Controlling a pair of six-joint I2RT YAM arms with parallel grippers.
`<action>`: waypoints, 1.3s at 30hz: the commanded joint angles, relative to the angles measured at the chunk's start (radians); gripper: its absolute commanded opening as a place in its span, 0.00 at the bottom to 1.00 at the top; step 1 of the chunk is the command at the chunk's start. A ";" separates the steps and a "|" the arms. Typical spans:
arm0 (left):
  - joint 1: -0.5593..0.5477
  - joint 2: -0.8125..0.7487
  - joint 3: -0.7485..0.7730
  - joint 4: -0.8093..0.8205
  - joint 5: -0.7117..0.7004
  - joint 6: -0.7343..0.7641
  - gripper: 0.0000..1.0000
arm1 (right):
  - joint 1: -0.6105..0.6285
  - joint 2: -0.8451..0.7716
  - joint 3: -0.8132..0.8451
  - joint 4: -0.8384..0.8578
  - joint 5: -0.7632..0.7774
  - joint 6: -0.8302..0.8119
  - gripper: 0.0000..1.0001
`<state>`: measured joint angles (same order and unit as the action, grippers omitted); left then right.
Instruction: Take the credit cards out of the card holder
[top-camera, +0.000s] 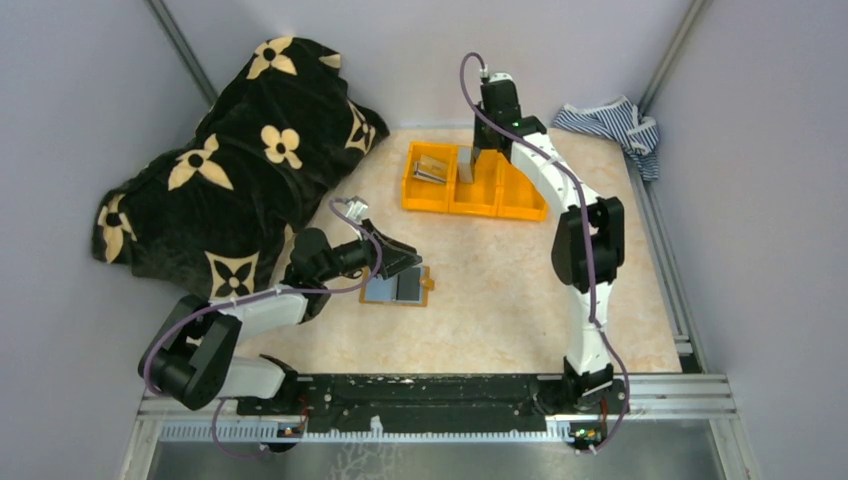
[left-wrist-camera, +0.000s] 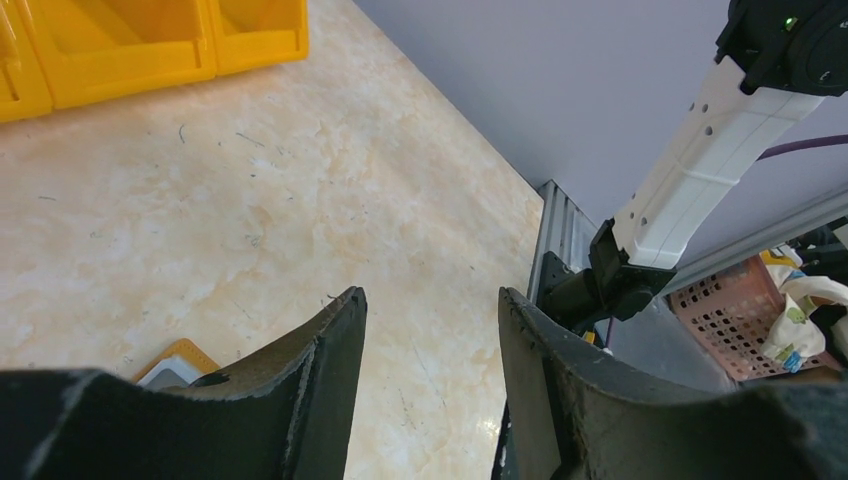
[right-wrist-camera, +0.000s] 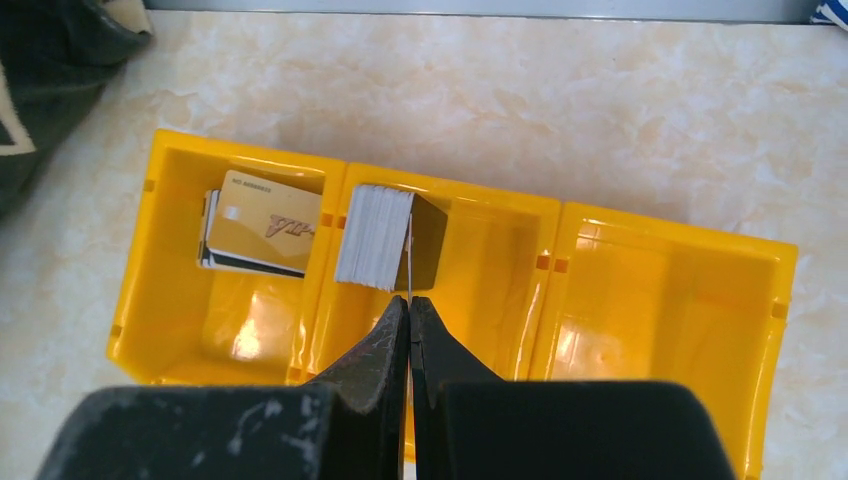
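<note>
Right gripper (right-wrist-camera: 410, 300): clenched, jaws pressed on a thin card (right-wrist-camera: 410, 255) seen edge-on, hanging over the middle compartment of the bin.

Left gripper (left-wrist-camera: 430, 300): released, fingers apart with nothing between them, hovering well above the far part of the card holder.

Surface (top-camera: 500, 300): pale marbled top carrying all items.

Blanket (top-camera: 230, 170): black with cream flower motifs, heaped at the far left.

Bin (top-camera: 440, 205): yellow-orange, three compartments in a row, at the far centre. The right compartment holds nothing visible.

Striped cloth (top-camera: 610, 125): bunched at the far right corner.

Card holder (top-camera: 398, 288): lies opened flat near the centre-left of the surface, grey-blue inside facing up, orange edge showing, well apart from the bin.

Card stack (right-wrist-camera: 375, 238): standing on edge in the middle compartment, against its left wall.

Gold card (right-wrist-camera: 265, 225): lying on darker cards in the left compartment.
</note>
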<state>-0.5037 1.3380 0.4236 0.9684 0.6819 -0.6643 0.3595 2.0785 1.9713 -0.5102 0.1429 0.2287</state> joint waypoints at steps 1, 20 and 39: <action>-0.008 -0.019 -0.002 -0.047 -0.004 0.042 0.58 | -0.001 0.004 0.033 0.031 0.065 -0.004 0.00; -0.009 -0.044 -0.005 -0.112 0.003 0.077 0.57 | -0.001 0.085 -0.051 0.111 0.073 -0.008 0.00; -0.010 -0.009 -0.027 -0.068 0.028 0.055 0.57 | 0.010 0.175 0.001 0.153 0.118 0.000 0.00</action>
<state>-0.5091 1.3392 0.4011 0.8825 0.6968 -0.6201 0.3599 2.2360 1.9179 -0.4015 0.2321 0.2245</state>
